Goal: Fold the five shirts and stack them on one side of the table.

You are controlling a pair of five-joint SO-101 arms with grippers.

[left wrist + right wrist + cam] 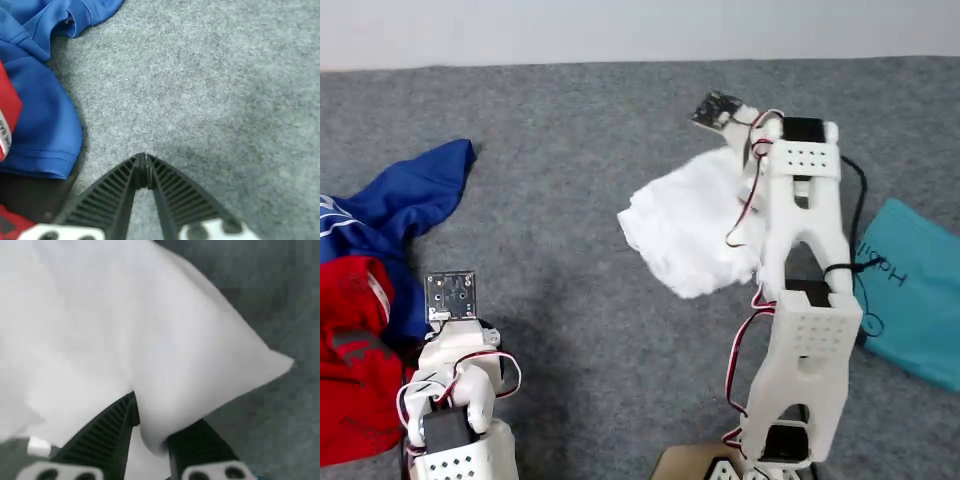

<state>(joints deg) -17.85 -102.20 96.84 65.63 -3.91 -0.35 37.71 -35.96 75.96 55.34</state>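
Observation:
A crumpled white shirt [688, 228] is bunched up in the middle of the grey table. My right gripper [150, 427] is shut on a fold of the white shirt [150, 340], which hangs lifted over the table. A blue shirt [402, 208] lies spread at the left, partly under a red shirt [355, 360]. A teal shirt [915, 290] lies flat at the right edge. My left gripper [145, 169] is shut with nothing in it, low over bare carpet beside the blue shirt [37, 127] and a strip of the red shirt [7, 125].
Grey carpet [580, 330] covers the table, with open room between the two arms and along the far side. A brown cardboard edge [685, 462] shows at the near edge by the right arm's base.

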